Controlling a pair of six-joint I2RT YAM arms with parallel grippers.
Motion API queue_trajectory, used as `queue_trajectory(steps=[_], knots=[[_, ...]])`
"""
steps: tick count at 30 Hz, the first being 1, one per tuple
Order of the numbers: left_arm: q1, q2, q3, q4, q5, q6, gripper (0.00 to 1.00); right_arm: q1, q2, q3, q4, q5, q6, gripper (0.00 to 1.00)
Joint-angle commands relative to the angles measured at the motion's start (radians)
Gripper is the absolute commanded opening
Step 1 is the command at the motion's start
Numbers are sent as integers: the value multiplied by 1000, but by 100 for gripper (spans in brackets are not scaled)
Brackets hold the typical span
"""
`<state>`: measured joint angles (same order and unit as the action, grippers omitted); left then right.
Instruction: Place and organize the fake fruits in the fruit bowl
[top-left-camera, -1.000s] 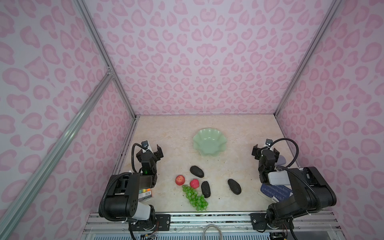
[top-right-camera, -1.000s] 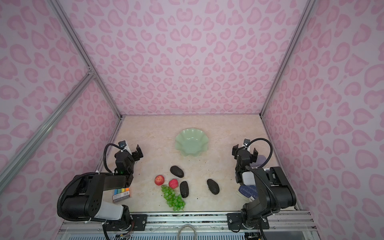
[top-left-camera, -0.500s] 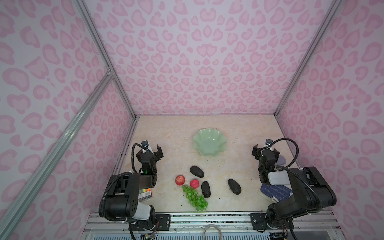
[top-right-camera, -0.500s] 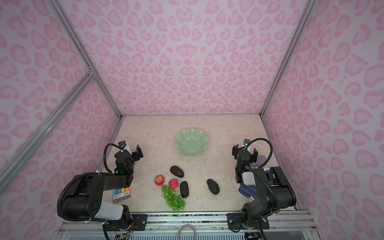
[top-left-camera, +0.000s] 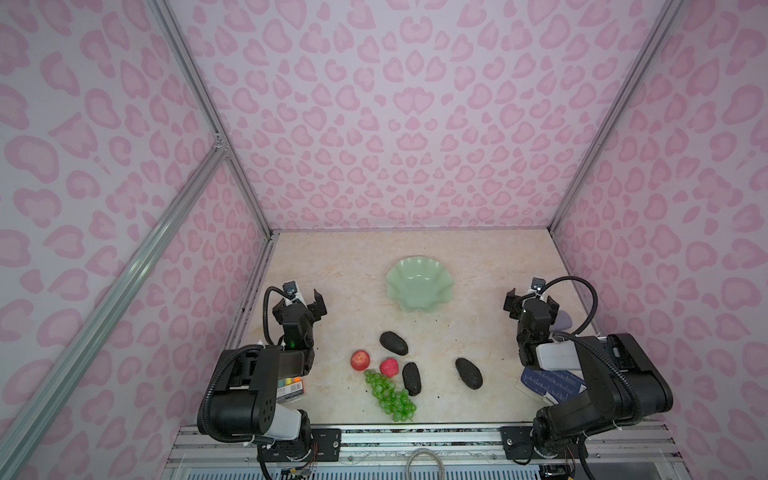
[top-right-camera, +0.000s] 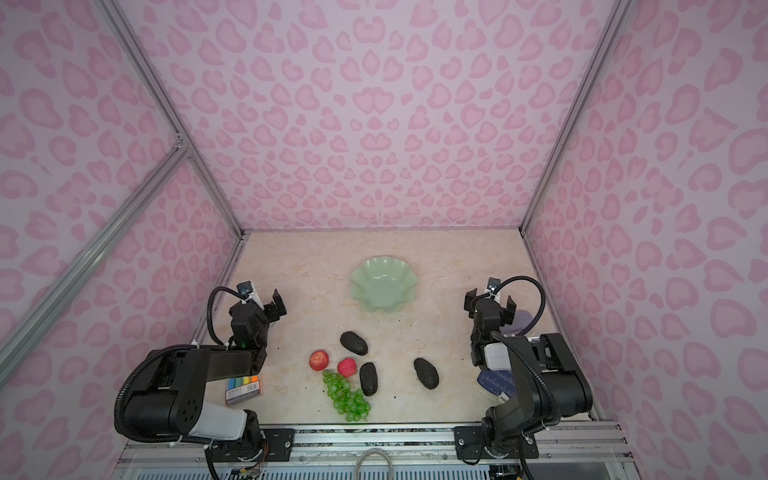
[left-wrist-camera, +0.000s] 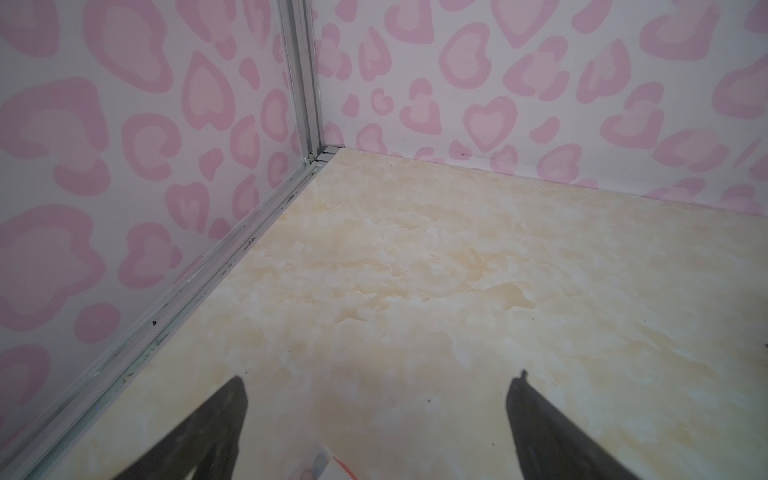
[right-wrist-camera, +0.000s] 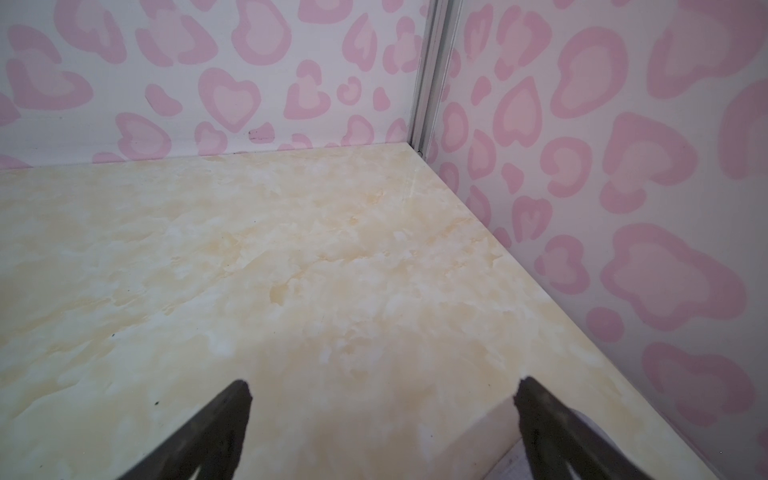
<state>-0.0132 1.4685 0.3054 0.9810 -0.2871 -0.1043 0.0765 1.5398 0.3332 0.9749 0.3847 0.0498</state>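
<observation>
The pale mint-green glossy fruit bowl with a scalloped rim (top-left-camera: 419, 262) stands toward the rear of the beige marbled tabletop (top-left-camera: 340, 266); its interior shows only bare glaze. All fruits lie on the tabletop in front of it, well apart from the bowl:
- three black bumpy avocado-shaped pieces (top-left-camera: 393, 343)
- two red-pink round fruits (top-left-camera: 360, 360)
- one bunch of translucent green grapes (top-left-camera: 390, 395), just beside the middle avocado-shaped piece

The left gripper (left-wrist-camera: 379, 380) and the right gripper (right-wrist-camera: 384, 382) sit at opposite table sides, jaws wide apart, gripping nothing.
</observation>
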Motion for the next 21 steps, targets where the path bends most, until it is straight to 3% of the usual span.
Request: queue_trajectory(steps=[1,6,8,11,12,13,16,18,21], knots=[[1,0,6,27,6,8,97,0,0,3,7,4,7,99],[0,-13,3,28,11,11,100,4,-7,-5,36,20,6,99],[-5,-88,48,-111,15,26,98,16,-38,6,16,18,-26,99],[-24,-196,110,-287,-94,-6,96,92,-160,121,-275,179,-40,99],[-25,-237,116,-315,-110,-56,96,117,-209,185,-435,224,25,99],[-25,-276,115,-330,-96,-93,97,125,-252,258,-600,195,120,99],[-31,-362,149,-434,-12,-157,96,125,-329,411,-982,-49,272,99],[-33,-414,195,-547,46,-218,95,132,-389,396,-1060,-244,264,95],[-34,-473,235,-665,129,-293,94,211,-472,344,-1188,-357,273,93]])
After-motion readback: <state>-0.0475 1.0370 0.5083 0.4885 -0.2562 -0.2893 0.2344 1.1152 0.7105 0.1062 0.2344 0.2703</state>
